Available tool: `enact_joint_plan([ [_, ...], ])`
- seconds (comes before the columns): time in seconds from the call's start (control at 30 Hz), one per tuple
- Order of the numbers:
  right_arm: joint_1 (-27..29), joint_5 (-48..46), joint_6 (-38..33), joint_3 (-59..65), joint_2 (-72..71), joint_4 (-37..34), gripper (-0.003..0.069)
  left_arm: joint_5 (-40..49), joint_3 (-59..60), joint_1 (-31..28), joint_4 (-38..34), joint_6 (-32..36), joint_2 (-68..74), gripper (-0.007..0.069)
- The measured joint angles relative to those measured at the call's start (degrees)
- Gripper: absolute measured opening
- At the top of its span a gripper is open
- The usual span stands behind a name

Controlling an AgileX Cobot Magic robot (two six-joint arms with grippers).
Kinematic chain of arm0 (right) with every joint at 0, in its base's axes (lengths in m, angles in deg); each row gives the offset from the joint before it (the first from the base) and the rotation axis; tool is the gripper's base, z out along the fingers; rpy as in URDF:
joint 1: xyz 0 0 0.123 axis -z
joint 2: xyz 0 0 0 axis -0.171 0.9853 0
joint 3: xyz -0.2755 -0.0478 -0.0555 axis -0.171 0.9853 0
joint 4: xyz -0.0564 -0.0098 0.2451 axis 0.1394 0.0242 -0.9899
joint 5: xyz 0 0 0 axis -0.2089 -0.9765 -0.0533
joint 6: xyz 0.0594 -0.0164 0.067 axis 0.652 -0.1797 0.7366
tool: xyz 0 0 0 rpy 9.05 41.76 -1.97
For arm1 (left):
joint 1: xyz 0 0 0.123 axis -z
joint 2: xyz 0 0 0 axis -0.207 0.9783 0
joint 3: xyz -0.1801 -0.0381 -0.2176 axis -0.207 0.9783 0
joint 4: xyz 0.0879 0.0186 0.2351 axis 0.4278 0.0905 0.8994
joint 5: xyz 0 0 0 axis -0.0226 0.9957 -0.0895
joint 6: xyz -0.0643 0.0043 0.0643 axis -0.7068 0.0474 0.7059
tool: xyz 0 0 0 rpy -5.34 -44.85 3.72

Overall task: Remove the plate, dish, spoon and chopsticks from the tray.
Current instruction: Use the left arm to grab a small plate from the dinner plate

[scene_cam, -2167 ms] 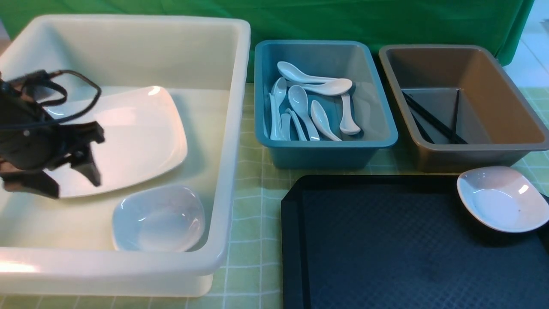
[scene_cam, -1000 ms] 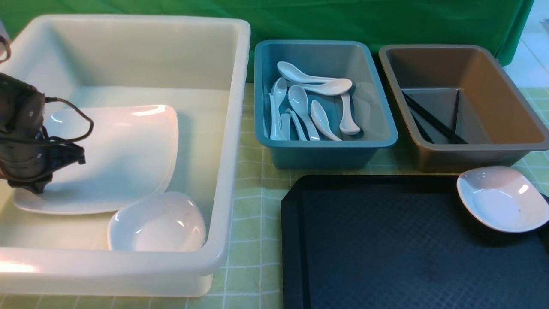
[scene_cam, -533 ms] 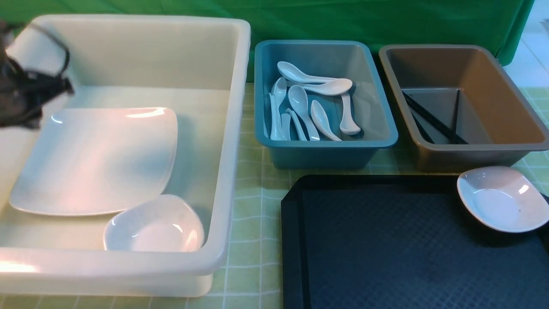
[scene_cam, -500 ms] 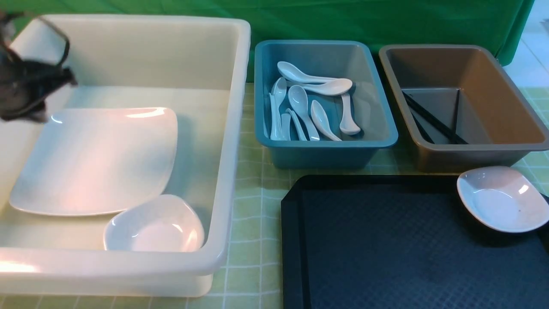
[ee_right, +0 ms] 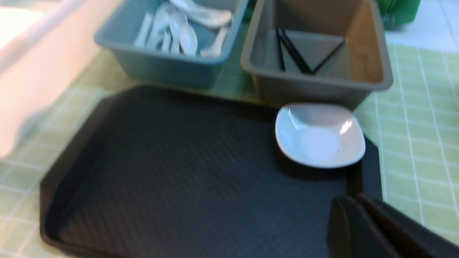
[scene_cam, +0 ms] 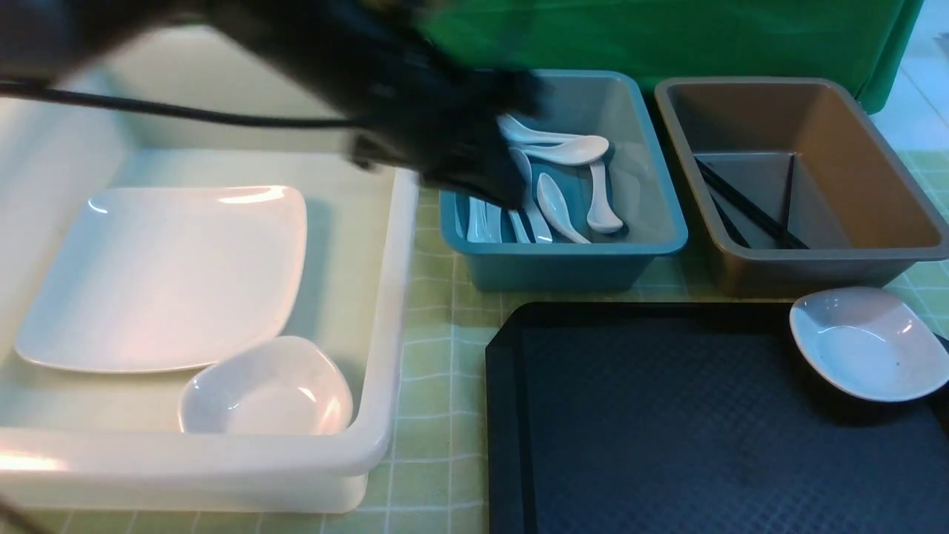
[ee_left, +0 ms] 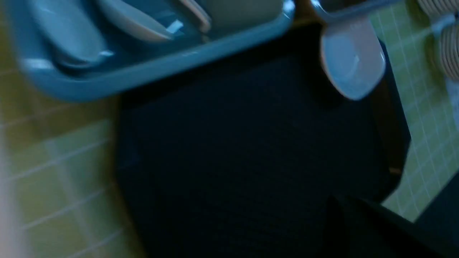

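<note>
Black plastic tray carries only a small white dish at its far right corner (we'd take it next). Sorted by kind, the large square white plate lies in the white bin left of the tray, white ceramic spoons and black chopsticks in the blue bin and brown bin beyond it. Left tool and right tool are pinched closed, empty.
</note>
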Motion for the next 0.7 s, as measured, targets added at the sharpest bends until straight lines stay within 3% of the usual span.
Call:
enact_joint_plan([
  [0.2,0.00,-0.11,0.00,0.00,1.29,0.00,0.0008,1.64,-14.60,9.56,0.27,-7.83,14.56,0.0012],
  [0.4,0.00,-0.11,-0.05,0.00,1.29,0.00,0.0008,1.75,-30.14,17.11,0.35,-13.30,29.11,0.0148],
  [0.53,0.00,0.19,-0.05,0.00,1.29,-0.05,0.0010,1.77,-37.58,19.51,0.58,-17.73,36.41,0.0248],
  [0.7,0.00,0.82,-0.05,0.00,1.29,-0.05,0.0011,-2.31,-42.93,19.55,1.54,-22.50,42.72,0.0297],
])
